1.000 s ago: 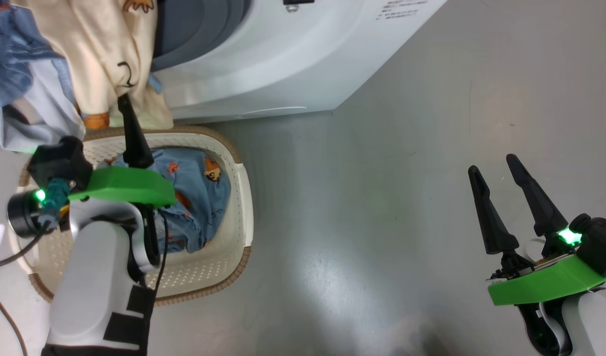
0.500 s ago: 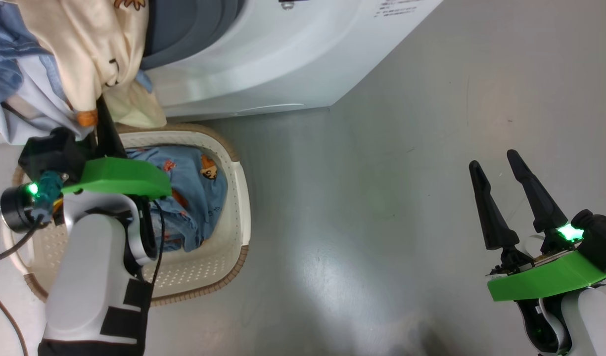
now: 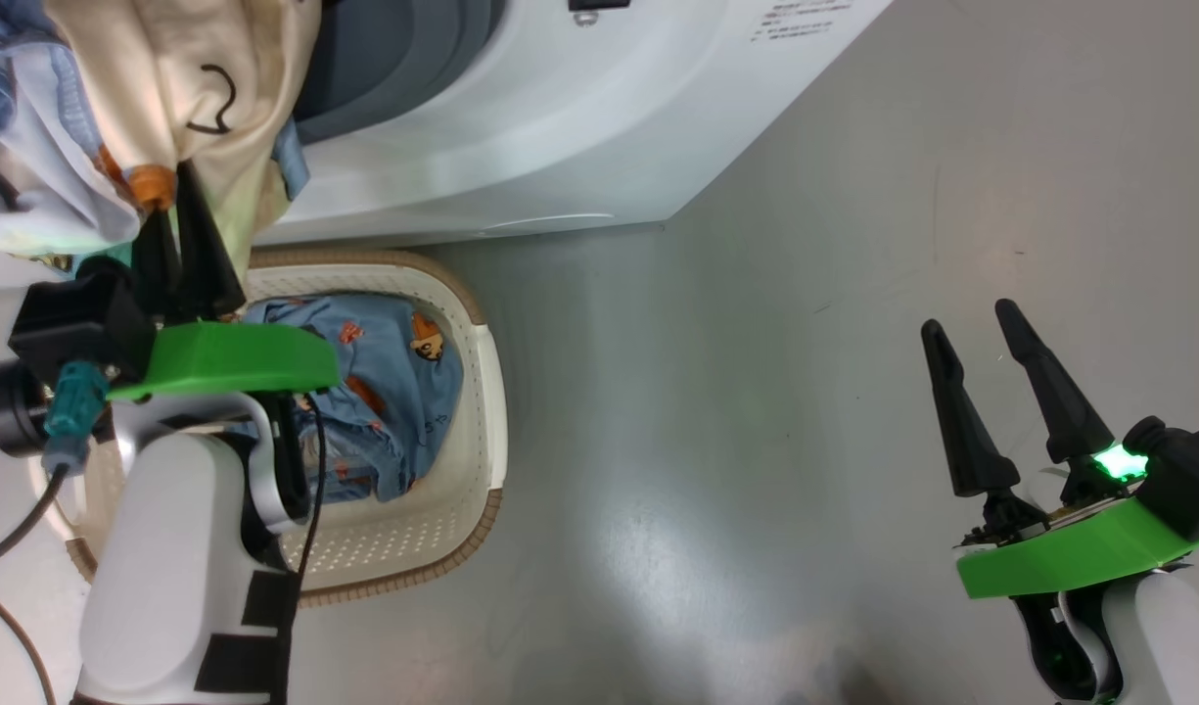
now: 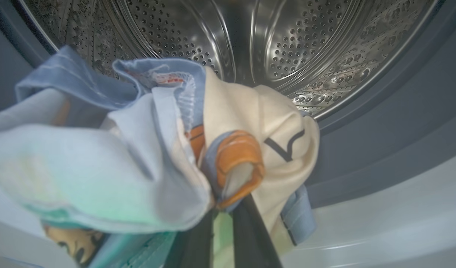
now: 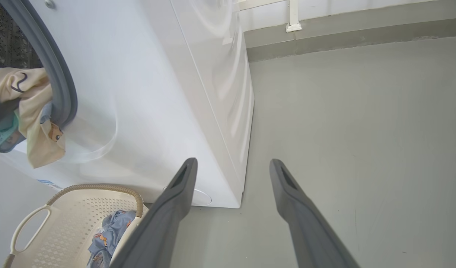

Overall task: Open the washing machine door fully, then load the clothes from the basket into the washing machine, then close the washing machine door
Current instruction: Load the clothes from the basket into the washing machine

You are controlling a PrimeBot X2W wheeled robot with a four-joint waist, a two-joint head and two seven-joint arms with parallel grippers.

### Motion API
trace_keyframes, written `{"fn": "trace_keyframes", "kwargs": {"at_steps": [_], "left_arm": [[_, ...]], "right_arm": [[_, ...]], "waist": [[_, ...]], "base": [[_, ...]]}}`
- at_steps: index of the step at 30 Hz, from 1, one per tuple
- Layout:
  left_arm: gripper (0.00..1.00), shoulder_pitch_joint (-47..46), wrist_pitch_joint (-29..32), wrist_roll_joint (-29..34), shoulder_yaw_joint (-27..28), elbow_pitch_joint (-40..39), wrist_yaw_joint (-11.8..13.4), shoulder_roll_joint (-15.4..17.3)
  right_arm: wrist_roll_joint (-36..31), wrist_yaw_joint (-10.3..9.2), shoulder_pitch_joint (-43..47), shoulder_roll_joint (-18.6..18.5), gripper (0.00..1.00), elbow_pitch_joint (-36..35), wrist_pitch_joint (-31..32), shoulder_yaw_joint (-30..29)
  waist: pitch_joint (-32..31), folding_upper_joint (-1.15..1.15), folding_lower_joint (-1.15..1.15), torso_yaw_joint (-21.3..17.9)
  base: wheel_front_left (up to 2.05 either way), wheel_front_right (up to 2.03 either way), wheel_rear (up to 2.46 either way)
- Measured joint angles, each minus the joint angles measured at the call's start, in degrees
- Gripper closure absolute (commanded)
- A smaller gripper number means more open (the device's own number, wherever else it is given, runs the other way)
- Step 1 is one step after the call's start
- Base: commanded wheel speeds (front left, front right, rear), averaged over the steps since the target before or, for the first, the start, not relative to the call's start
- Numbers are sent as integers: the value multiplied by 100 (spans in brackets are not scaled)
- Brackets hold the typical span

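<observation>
Steel drum [image 4: 287, 48] looms behind the clothes [image 4: 138, 156] in left wrist view

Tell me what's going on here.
The left gripper, jaws shut, pinches a bundle of cream and light-blue clothes at the mouth of the washing machine, in front of its steel drum. Another blue garment lies in the basket. The right gripper hangs open over the floor.
</observation>
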Motion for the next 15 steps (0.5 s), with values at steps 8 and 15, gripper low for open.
{"fn": "trace_keyframes", "kwargs": {"at_steps": [8,15], "left_arm": [[100,-513,0,252,154,392,-162,166],[100,-1317,0,316,236,1131,-240,392]], "right_arm": [[33,-1,-33,137,0,91,1,167],[56,0,-20,244,0,172,1,203]], "waist": [[-74,0,0,-181],[-171,0,0,-417]], "base": [[0,0,0],[0,0,0]]}}
